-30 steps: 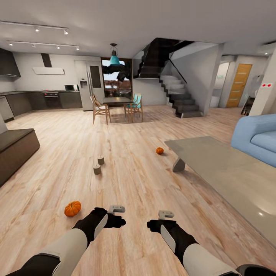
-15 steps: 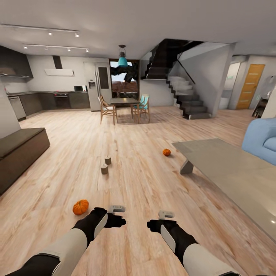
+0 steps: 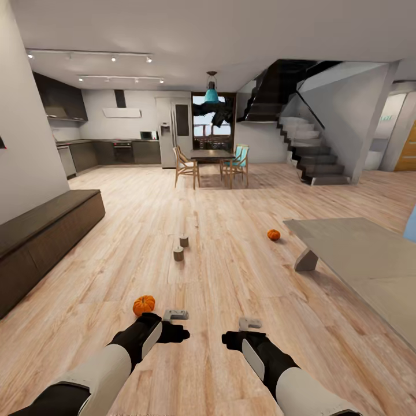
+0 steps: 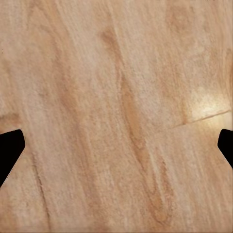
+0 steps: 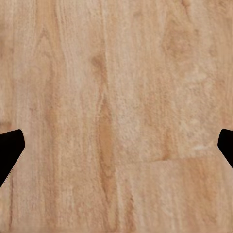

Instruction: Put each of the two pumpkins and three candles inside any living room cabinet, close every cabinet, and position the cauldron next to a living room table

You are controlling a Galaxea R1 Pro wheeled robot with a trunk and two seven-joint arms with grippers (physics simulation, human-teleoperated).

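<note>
Wide wooden floor (image 3: 231, 242) runs ahead to the kitchen wall, most of it bare between the furniture. Along the left side sits the cabinet (image 3: 46, 237), long, low and dark, every front flush. On the right the table (image 3: 370, 260) pushes its grey top into the room, one angled leg at its far corner. Far back, a staircase (image 3: 315, 153) climbs on the right, and a dining table with chairs (image 3: 211, 164) stands under a teal pendant lamp.

A broad lane of floor lies between cabinet and table, with small things scattered in it. Nearest pumpkin (image 3: 144, 304) lies on the floor just beyond the left forearm, well out from the cabinet. Far pumpkin (image 3: 273, 234) lies near the table's far corner, apart from it. Two candles (image 3: 181, 247) stand upright mid-floor, close together, between the pumpkins.

Left gripper (image 3: 175, 315) and right gripper (image 3: 249, 322) hang low side by side over bare planks. Each wrist view shows its dark fingertips (image 4: 10, 145) (image 5: 10, 145) at the frame's opposite sides, spread wide with only floor between them, holding nothing.
</note>
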